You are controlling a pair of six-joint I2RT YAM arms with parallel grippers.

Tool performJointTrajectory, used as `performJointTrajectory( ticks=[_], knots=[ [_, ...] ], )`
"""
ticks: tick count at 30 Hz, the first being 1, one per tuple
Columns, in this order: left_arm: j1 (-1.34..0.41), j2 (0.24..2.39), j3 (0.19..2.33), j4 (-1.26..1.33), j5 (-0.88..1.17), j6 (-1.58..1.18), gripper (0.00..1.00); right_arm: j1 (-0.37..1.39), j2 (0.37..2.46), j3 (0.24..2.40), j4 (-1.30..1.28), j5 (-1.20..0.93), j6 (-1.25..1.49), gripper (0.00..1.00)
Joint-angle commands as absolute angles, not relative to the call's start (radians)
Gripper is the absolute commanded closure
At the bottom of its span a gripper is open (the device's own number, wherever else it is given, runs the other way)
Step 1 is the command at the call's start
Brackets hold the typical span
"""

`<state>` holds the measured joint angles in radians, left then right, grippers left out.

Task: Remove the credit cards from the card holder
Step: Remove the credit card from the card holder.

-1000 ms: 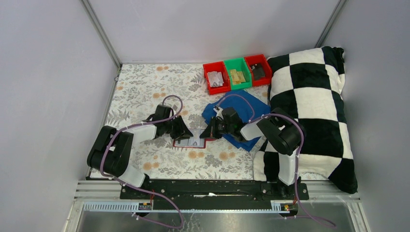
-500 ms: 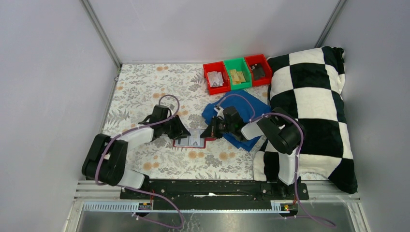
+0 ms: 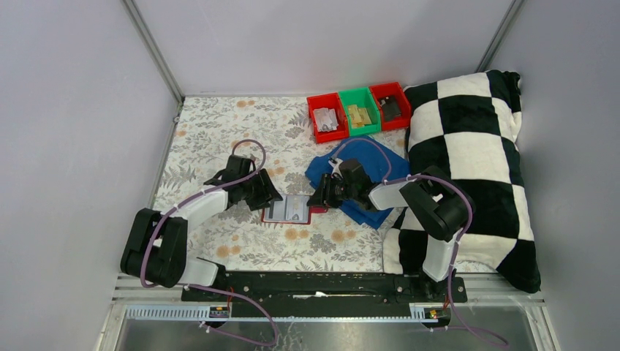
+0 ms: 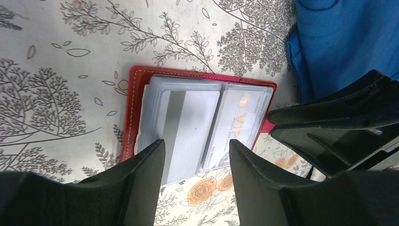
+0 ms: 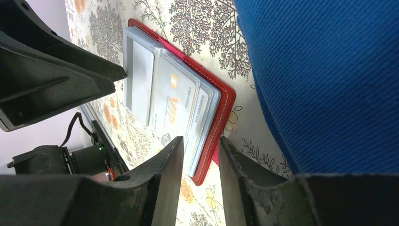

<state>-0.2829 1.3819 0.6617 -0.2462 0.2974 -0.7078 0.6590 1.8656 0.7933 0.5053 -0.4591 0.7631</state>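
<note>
The red card holder point(image 3: 289, 210) lies open on the flowered table, its red rim also showing in the left wrist view point(image 4: 134, 117). In its clear sleeves sit a pale card with a grey stripe point(image 4: 188, 127) and a pale card with gold VIP lettering point(image 4: 240, 127). No dark grey card shows. My left gripper point(image 4: 197, 150) is open and hovers over the holder's left edge, holding nothing. My right gripper point(image 5: 200, 146) is turned on its side and partly open at the holder's right edge point(image 5: 221, 108), one finger above and one below. A pink-red strap tab point(image 5: 215, 155) shows by the lower finger.
A blue cloth point(image 3: 365, 164) lies just right of the holder, under my right arm. Two red bins point(image 3: 327, 117) point(image 3: 390, 104) and a green bin point(image 3: 359, 111) stand at the back. A black-and-white checked pillow point(image 3: 468, 161) fills the right side.
My left gripper has drawn back a little to the far left, uncovering more of the holder. My right gripper has stayed on the holder's right edge.
</note>
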Motion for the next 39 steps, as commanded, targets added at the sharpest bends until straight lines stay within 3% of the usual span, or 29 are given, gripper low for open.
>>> performJointTrajectory(
  ticks=[1, 18, 33, 39],
  knots=[
    [-0.279, 1.373, 0.690, -0.285, 0.219, -0.678, 0.41, 0.654, 1.840, 0.795, 0.501, -0.439, 0.744, 0.59],
    [-0.279, 1.340, 0.677, -0.299, 0.171, -0.681, 0.41, 0.655, 1.859, 0.793, 0.507, -0.443, 0.747, 0.57],
    [-0.280, 1.355, 0.652, -0.191, 0.374, -0.699, 0.44, 0.653, 1.883, 0.796, 0.525, -0.453, 0.762, 0.57],
    [-0.280, 1.339, 0.645, -0.099, 0.566, -0.760, 0.45, 0.654, 1.897, 0.789, 0.551, -0.464, 0.784, 0.57]
  ],
)
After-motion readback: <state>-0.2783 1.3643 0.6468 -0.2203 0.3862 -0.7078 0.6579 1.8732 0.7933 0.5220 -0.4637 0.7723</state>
